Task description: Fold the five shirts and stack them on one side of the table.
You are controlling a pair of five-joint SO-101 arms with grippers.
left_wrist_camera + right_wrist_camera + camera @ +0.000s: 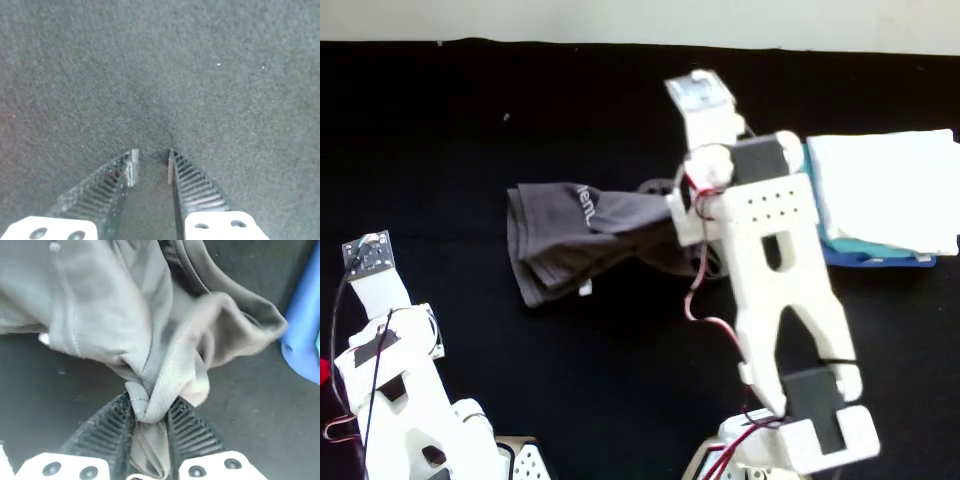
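While a stack of folded shirts (880,200) is sitting at the edge of the table, a dark grey shirt (585,240) is being pinched at one bunched end by the right gripper (150,412). Its fingers (107,432) are being pressed in on a twist of the fabric.

The grey shirt is being kept near the stack, on the side facing the left arm (395,370). Its gathered end is lying nearest the stack, and its wider, crumpled end is being spread farther off over the black table cover (450,140). A small white tag (584,289) is being shown at the shirt's edge.

The stack is being topped by a white shirt (885,185), with a teal layer (865,247) under it and a blue shirt (880,262) at the bottom. The blue edge is being caught close to the grey fabric in the right wrist view.

The left gripper (150,161) is being held well apart from the stack, beyond the grey shirt. Its fingers (192,182) are being kept a little apart, with nothing between them, over the black cover.
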